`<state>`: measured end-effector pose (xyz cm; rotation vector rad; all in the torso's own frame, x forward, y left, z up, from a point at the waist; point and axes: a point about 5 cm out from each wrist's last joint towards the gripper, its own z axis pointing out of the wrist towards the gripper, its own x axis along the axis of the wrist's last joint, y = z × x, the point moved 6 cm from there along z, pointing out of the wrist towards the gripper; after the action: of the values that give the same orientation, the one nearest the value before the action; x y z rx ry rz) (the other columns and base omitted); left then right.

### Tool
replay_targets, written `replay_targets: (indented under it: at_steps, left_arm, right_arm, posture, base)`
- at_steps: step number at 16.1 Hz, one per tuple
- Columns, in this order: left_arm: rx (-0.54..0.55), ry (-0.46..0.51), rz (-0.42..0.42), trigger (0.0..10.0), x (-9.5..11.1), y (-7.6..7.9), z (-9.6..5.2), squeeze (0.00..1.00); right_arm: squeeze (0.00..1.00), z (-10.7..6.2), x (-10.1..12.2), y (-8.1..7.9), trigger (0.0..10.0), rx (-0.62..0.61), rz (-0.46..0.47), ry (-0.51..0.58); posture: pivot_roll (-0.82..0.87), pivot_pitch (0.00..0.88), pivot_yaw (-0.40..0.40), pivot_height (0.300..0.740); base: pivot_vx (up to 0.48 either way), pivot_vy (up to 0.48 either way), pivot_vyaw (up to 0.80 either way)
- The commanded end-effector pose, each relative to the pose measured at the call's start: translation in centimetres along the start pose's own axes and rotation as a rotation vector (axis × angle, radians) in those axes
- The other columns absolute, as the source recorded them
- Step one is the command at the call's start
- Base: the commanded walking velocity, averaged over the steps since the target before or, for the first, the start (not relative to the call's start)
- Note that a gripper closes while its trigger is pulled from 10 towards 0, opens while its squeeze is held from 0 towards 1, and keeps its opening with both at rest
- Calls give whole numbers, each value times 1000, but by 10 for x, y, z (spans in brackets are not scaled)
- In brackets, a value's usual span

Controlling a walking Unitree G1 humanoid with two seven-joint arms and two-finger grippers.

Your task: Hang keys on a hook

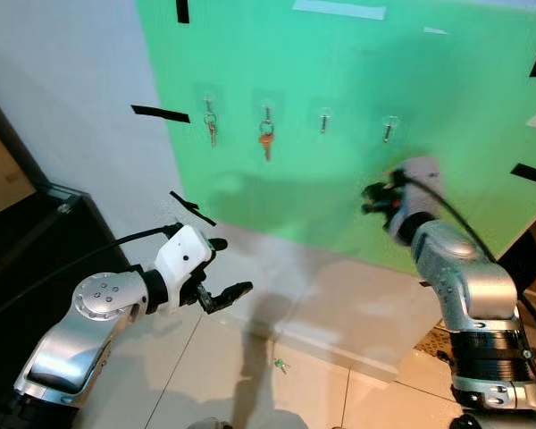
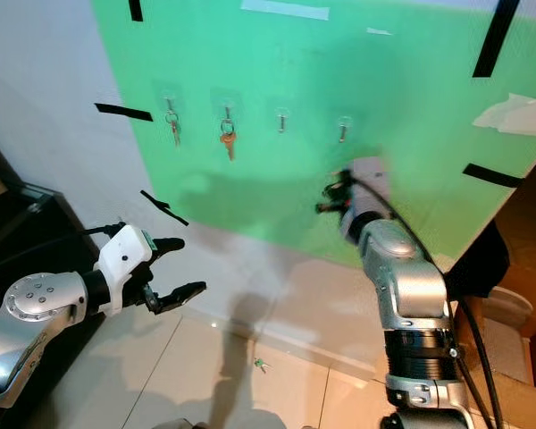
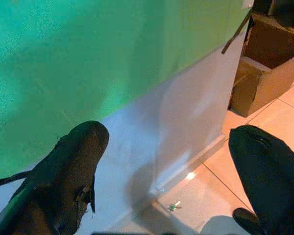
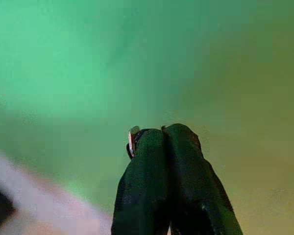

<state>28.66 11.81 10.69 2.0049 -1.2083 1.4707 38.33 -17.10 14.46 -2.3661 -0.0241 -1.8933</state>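
- The right gripper (image 4: 162, 134) is raised close to the green sheet (image 1: 447, 116), below and a little right of the right-most hook (image 1: 389, 128); its 2 fingers are pressed together, and a small silvery edge, perhaps a key ring (image 4: 132, 140), peeks out beside one tip. I cannot tell what it is, as the fingers hide the rest.
- From the head views that gripper is blurred and small, so nothing held can be made out there.
- 4 hooks sit in a row on the sheet: the left-most carries a silver key (image 1: 211, 128), the next an orange key (image 1: 266, 141), the third hook (image 1: 323, 120) nothing.
- The left gripper (image 1: 221, 271) hangs low before the white wall (image 1: 71, 98), fingers spread wide with nothing between them.
- A tiny greenish object (image 1: 280, 365) lies on the pale tiled floor (image 1: 188, 375) near the skirting.
- Black tape strips (image 1: 159, 113) hold the sheet; cardboard boxes (image 3: 257, 73) stand to the right, partly cut off.
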Motion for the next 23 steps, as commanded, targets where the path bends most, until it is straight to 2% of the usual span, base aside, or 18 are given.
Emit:
replay_targets:
  at_steps: [1, 4, 6, 11, 12, 15, 17, 19, 21, 22, 23]
  left_arm:
    - [6, 9, 17, 10000, 3, 0, -1, 165]
    - [5, 11, 24, 10000, 3, 0, 1, 165]
    - [7, 13, 26, 10000, 3, 0, 1, 165]
    - [17, 20, 27, 10000, 4, -1, 2, 169]
    - [21, 24, 30, 10000, 5, -2, 2, 169]
    - [27, 31, 33, 10000, 6, -3, 3, 169]
    - [28, 33, 33, 10000, 7, -3, 3, 169]
    - [32, 35, 32, 10000, 7, -4, 3, 169]
    - [36, 36, 32, 10000, 7, -4, 2, 169]
    - [37, 36, 32, 10000, 7, -5, 2, 169]
    - [37, 36, 32, 10000, 7, -5, 2, 169]
  right_arm:
    - [0, 1, 14, 10, 10000, -50, 51, 60]
    - [0, -2, 37, 26, 10000, -149, 86, 182]
    - [0, -3, 47, 28, 10000, -166, 111, 230]
    - [0, -8, 80, 15, 10000, -184, 75, 401]
    - [0, -10, 92, 6, 10000, -174, 31, 455]
    - [0, -11, 95, -1, 10000, -164, -26, 479]
    - [0, -9, 89, -8, 10000, -144, -104, 469]
    - [0, -9, 80, -17, 10000, -151, -340, 469]
    - [0, -8, 74, -25, 10000, -146, -512, 476]
    - [0, -9, 72, -26, 10000, -152, -580, 479]
    - [0, -9, 72, -26, 10000, -156, -602, 480]
  posture:
    - [-64, 0, 15, 740]
    - [-65, 0, 14, 740]
    - [-63, 0, 11, 740]
    - [-56, 0, 4, 740]
    - [-57, 0, 5, 740]
    - [-58, 0, 5, 740]
    - [-56, 0, 4, 740]
    - [-54, 0, 2, 740]
    - [-53, 0, 3, 740]
    - [-53, 0, 3, 740]
    - [-52, 0, 4, 740]
  base:
    - [0, 0, 0]
    - [0, 0, 0]
    - [0, 0, 0]
    - [0, 0, 0]
    - [0, 0, 0]
    - [0, 0, 0]
    - [0, 0, 0]
    - [0, 0, 0]
    - [0, 0, 0]
    - [0, 0, 0]
    - [0, 0, 0]
